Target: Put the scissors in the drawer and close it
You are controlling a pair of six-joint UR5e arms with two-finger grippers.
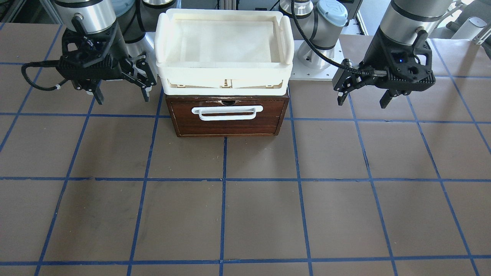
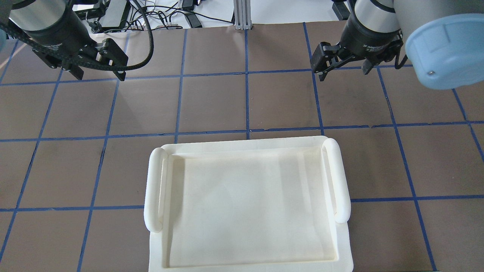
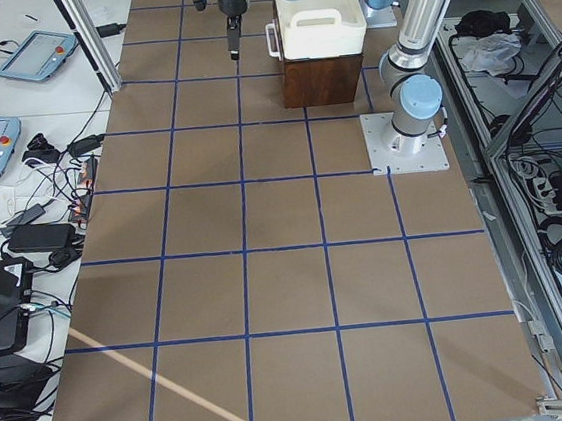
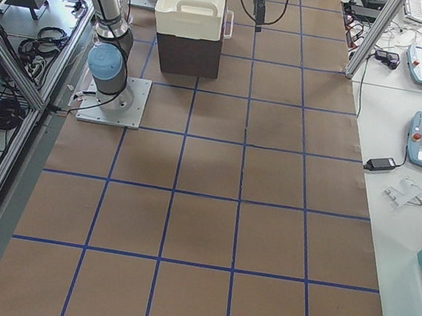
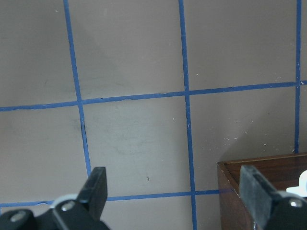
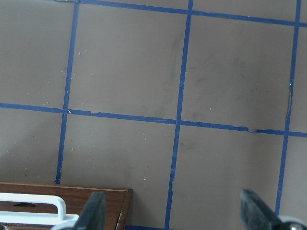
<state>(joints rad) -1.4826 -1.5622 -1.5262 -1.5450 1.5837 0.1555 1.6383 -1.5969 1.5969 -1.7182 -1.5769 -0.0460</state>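
Both claws hang spread and empty over the worktop (image 1: pixel 261 214), left claw (image 1: pixel 363 100) and right claw (image 1: pixel 122 97) standing off to either side, we judge to leave the front free. A cream tray (image 1: pixel 224 69) rests atop the drawer (image 1: pixel 230 126), which looks shut, its white handle (image 1: pixel 229 113) facing outward. We see the scissors nowhere; perhaps they lie inside. Wrist lettering (image 2: pixel 372 47) is unreadable.

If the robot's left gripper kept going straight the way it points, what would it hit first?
Most likely the bare table: the open left gripper points down at it. The drawer has a corner off to one side, though depth is hard to judge.
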